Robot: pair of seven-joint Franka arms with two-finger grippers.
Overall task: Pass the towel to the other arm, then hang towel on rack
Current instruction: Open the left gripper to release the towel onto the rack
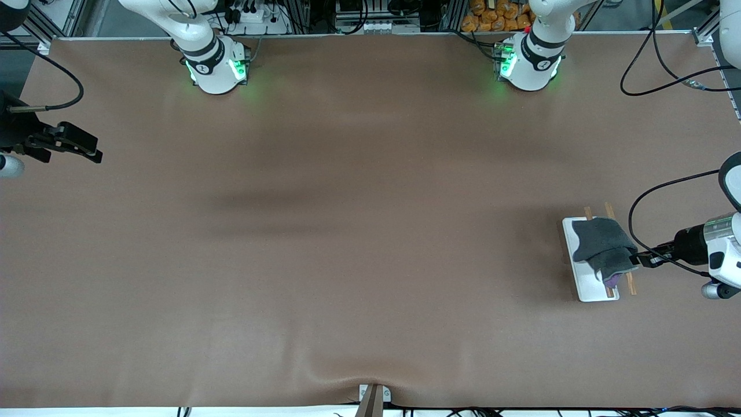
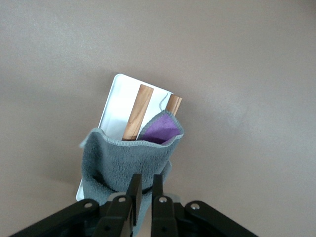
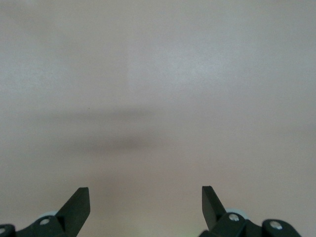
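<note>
The towel (image 1: 602, 246) hangs over the rack (image 1: 587, 286) near the left arm's end of the table, dark grey face up, with a purple corner (image 2: 163, 131) folded out. The rack's white base (image 2: 118, 98) and two wooden rods (image 2: 138, 111) show past the cloth. My left gripper (image 1: 639, 259) sits at the towel's edge on the side toward the left arm's end. Its jaws (image 2: 145, 180) are open by only a narrow gap, and grey cloth lies in that gap. My right gripper (image 1: 97, 149) waits open and empty over the right arm's end of the table (image 3: 145, 197).
Both arm bases (image 1: 217, 66) (image 1: 529, 63) stand along the table's back edge. A black cable (image 1: 654, 69) loops over the table near the left arm's base. A small bracket (image 1: 373, 397) sits at the front edge, mid-table.
</note>
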